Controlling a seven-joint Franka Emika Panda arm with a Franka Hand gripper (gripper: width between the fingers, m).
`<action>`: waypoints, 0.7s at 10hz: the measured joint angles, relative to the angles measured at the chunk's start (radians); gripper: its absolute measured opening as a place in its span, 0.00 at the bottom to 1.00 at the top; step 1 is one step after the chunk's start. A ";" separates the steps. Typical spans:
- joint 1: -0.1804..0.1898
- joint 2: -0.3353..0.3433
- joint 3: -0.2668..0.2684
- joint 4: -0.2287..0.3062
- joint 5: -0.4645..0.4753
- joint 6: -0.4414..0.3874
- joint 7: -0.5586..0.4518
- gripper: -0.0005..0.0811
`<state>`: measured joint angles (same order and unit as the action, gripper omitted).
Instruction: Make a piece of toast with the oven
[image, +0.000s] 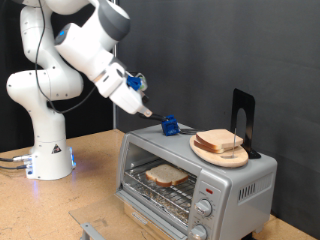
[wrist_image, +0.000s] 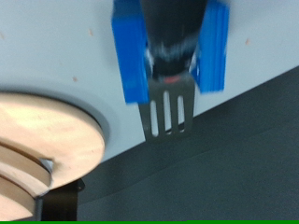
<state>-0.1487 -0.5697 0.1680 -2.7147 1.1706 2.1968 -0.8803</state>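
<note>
The silver toaster oven (image: 245, 185) stands at the exterior view's right, and its door looks folded down. One slice of bread (image: 167, 176) lies on the wire rack inside. More slices (image: 220, 141) are stacked on a round wooden plate (image: 203, 151) on the oven's top. My gripper (image: 135, 92) hovers above the oven's left top corner, open over a slotted metal spatula (image: 148, 113) that points down at the oven top. In the wrist view the spatula (wrist_image: 168, 112) lies next to the plate (wrist_image: 47, 140).
A small blue object (image: 170, 126) sits on the oven top between my gripper and the spatula tip. A black upright stand (image: 243, 118) rises behind the plate. Round knobs (image: 205, 196) line the oven's front right. The robot base (image: 45, 150) stands at the left on the wooden table (image: 60, 210).
</note>
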 joint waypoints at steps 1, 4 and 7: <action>-0.022 -0.025 -0.039 -0.013 -0.036 -0.043 -0.007 1.00; -0.088 -0.093 -0.140 -0.051 -0.100 -0.093 -0.053 1.00; -0.158 -0.125 -0.229 -0.059 -0.236 -0.186 -0.056 1.00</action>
<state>-0.3065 -0.6951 -0.0607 -2.7736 0.9349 2.0109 -0.9366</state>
